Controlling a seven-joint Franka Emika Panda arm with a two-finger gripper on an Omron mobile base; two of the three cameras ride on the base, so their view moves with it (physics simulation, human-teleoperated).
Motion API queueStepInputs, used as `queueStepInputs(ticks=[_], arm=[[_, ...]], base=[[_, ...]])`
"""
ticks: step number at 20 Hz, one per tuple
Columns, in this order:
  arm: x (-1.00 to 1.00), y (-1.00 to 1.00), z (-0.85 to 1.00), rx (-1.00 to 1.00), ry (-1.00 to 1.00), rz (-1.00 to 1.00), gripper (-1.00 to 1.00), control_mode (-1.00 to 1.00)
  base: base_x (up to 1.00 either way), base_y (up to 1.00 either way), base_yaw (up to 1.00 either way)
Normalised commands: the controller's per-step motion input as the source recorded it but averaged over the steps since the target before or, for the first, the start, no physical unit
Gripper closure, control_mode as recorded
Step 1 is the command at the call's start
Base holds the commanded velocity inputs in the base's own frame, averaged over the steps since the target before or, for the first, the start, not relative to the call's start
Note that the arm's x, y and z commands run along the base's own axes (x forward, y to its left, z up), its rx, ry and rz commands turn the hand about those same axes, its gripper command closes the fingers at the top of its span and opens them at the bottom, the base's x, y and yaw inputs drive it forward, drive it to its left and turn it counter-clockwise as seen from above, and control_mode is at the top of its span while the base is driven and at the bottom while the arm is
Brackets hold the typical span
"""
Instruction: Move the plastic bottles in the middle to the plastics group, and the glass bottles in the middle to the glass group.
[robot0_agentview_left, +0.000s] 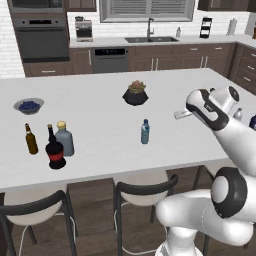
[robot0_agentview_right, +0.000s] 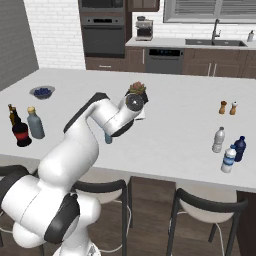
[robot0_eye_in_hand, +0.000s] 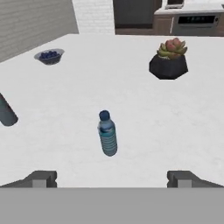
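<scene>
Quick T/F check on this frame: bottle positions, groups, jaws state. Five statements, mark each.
1. The blue-tinted bottle stands alone mid-counter. True.
2. The gripper is shut on that bottle. False: the jaws stand open, short of it, holding nothing.
3. The black bottle stands by the brown bottle and the grey-blue flask. True.
4. The labelled clear bottle lies on its side. False: it stands upright beside the dark blue container.
5. The bowl of blueberries sits at the sink. False: it is on the island counter.
</scene>
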Motion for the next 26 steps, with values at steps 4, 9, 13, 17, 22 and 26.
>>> queueStepInputs(ticks=[4,9,13,17,22,26], arm=[[0.05,0.42,0.0,0.0,0.0,0.0,-1.0,-1.0],[0.05,0.33,-0.05,0.0,0.0,0.0,-1.0,-1.0],[0.1,0.25,-0.23,0.0,0.0,-0.05,-1.0,-1.0],[0.35,0.11,-0.12,0.0,0.0,-0.11,-1.0,-1.0],[0.47,0.02,-0.05,0.0,0.0,-0.13,-1.0,-1.0],[0.48,0.0,-0.07,0.0,0.0,-0.04,-1.0,-1.0]], base=[[0.0,0.0,0.0],[0.0,0.0,0.0],[0.0,0.0,0.0],[0.0,0.0,0.0],[0.0,0.0,0.0],[0.0,0.0,0.0]])
